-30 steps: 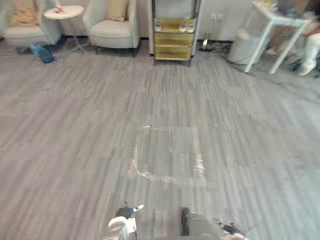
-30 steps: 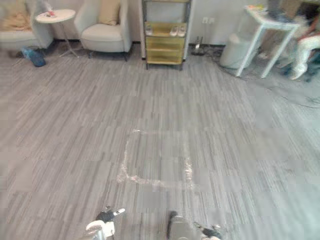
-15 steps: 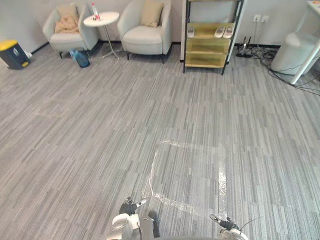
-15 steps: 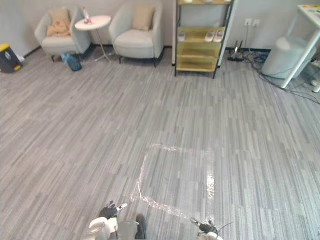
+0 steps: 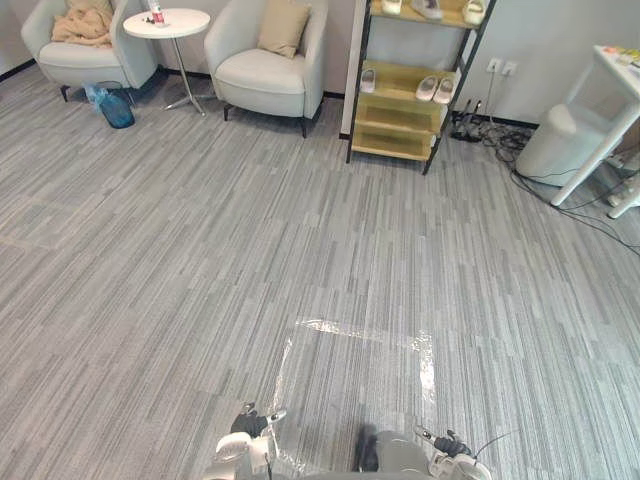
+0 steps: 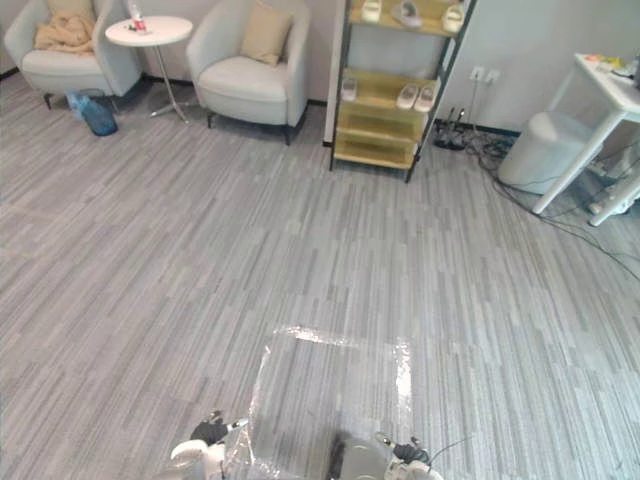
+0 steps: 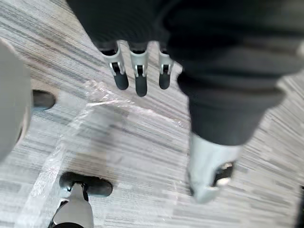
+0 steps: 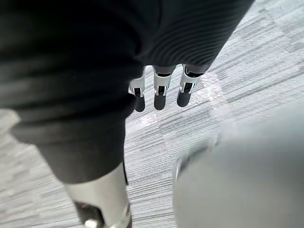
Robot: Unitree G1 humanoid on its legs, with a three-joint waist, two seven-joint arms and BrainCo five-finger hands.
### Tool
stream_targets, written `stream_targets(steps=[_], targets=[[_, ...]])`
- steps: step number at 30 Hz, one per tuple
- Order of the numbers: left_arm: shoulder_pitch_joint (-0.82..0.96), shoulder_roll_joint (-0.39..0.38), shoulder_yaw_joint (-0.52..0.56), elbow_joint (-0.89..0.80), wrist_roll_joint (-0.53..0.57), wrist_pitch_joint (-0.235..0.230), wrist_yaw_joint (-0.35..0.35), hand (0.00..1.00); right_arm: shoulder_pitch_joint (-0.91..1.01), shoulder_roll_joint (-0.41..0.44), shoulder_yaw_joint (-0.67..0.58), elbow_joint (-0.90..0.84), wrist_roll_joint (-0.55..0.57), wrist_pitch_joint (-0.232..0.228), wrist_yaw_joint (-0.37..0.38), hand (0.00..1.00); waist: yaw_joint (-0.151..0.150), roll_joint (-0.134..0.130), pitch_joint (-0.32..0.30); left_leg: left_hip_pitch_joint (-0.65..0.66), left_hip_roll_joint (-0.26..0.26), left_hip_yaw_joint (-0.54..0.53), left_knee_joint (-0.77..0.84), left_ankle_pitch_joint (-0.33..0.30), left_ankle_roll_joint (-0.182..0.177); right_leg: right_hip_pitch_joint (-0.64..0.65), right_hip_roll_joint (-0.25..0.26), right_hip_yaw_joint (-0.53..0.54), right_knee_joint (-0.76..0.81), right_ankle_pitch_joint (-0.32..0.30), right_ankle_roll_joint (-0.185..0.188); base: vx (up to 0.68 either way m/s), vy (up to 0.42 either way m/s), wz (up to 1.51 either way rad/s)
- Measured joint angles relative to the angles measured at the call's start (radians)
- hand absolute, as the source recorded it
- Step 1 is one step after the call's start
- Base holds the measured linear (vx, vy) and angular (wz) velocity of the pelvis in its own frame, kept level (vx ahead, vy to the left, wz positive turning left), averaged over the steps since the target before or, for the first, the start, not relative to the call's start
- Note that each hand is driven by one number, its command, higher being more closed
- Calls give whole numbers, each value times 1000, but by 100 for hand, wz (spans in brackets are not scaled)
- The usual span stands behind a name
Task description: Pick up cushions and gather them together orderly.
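Looking through the left eye, I find a tan cushion against the back edge of a far armchair, well apart from me. Left wrist: left hand fingers straight, empty. Right wrist: right hand likewise. Approach step, I judge; next, walk over

A taped square marks the floor; a shoe shelf stands beside an armchair.

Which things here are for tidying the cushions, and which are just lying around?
For the job:
tan cushion on the right armchair
tan bundle, maybe a cushion, on the left armchair
left hand and right hand, both open

Just lying about:
round side table
shoe shelf
blue basket
white bin
taped square
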State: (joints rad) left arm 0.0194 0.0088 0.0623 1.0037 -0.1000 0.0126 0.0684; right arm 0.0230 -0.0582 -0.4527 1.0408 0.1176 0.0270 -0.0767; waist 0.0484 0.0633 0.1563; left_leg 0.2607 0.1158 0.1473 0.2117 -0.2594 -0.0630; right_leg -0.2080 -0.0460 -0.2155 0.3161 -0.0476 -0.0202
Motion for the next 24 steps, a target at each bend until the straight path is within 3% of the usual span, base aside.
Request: stream_targets(steps=[2, 4, 5, 7, 9, 10, 12, 13, 14, 17, 19, 20, 22, 24], targets=[[1, -16, 26, 2, 2, 0, -9, 0, 2, -3, -14, 6, 1, 4, 0, 0, 0, 14, 0, -57, 15, -31, 160, 27, -43, 28, 10, 2, 9, -44, -11, 367, -242, -10], [0, -26, 70, -18, 0, 0, -11, 0, 14, 1, 2, -6, 2, 2, -2, 0, -1, 8, 7, -180, 30, -78, 463, 130, -71, 87, 12, 1, 0, -85, -19, 335, -203, 1], [-1, -24, 78, -33, -1, -2, -11, 0, 15, 4, 28, -9, 3, 2, -4, 0, 7, 2, 13, -266, 54, -73, 657, 173, -60, 140, 17, 3, -12, -110, -35, 267, -114, 2], [1, -22, 76, -57, -1, -5, -12, 0, 18, 11, 34, -4, 3, 4, -5, 0, 13, -4, 17, -352, 67, -57, 768, 104, -23, 215, 19, 2, -34, -133, -40, 281, -90, -4], [2, -22, 75, -71, -1, -6, -12, 0, 17, 23, 33, -5, 4, 5, -5, 0, 17, -13, 16, -402, 58, -5, 663, 47, -3, 270, 11, 14, -73, -141, -29, 234, -29, -20], [1, -23, 72, -75, 0, -6, -12, 0, 14, 24, 33, -6, 5, 4, -5, 0, 17, -14, 15, -418, 35, 8, 534, 35, -4, 285, 2, 20, -88, -144, -17, 255, 46, -17], [2, -29, 59, -80, 0, -6, -11, 0, 19, 23, 33, -14, 10, 4, -5, 0, 18, -12, 12, -400, -23, -7, 220, 63, -4, 306, -10, 30, -102, -159, 9, 274, 93, -8], [4, -33, 56, -79, 0, -6, -11, 0, 28, 17, 32, -14, 9, 4, -5, 0, 19, -2, 5, -393, -41, -48, 78, 135, -7, 309, -2, 37, -102, -172, 29, 302, 148, -17], [1, -26, 55, -77, 1, -5, -11, 0, 30, 24, 24, -3, 9, 6, -6, 0, 26, -21, -4, -372, -72, -64, 52, 182, 17, 313, -17, 69, -98, -184, 48, 378, 159, -19], [-2, -3, 56, -64, 2, -4, -12, 0, 39, 48, 33, -6, 1, 14, -6, 0, 38, -70, -22, -320, -109, 5, 35, 144, 62, 318, -71, 115, -52, -199, 73, 342, 126, -38], [-1, -5, 56, -64, 3, -4, -14, 0, 40, 48, 46, -11, -1, 14, -4, 0, 44, -67, -20, -288, -114, 19, 33, 128, 75, 307, -80, 128, 15, -201, 76, 231, 141, -42], [0, -6, 56, -62, 2, -4, -15, 0, 41, 48, 58, -30, -4, 15, -1, 0, 50, -63, -20, -255, -119, 33, 29, 113, 83, 275, -91, 143, 123, -202, 89, 198, 160, -33], [4, -6, 56, -59, 2, -2, -15, 0, 54, 49, 65, -49, -11, 13, 1, 0, 53, -59, -19, -199, -133, 36, 10, 95, 102, 198, -123, 157, 329, -193, 141, 188, 127, -6], [12, -5, 58, -59, 2, -2, -14, 0, 58, 46, 65, -49, -16, 14, 1, 0, 53, -53, -23, -169, -136, 27, -4, 88, 107, 172, -142, 133, 382, -202, 142, 111, 41, 19]])
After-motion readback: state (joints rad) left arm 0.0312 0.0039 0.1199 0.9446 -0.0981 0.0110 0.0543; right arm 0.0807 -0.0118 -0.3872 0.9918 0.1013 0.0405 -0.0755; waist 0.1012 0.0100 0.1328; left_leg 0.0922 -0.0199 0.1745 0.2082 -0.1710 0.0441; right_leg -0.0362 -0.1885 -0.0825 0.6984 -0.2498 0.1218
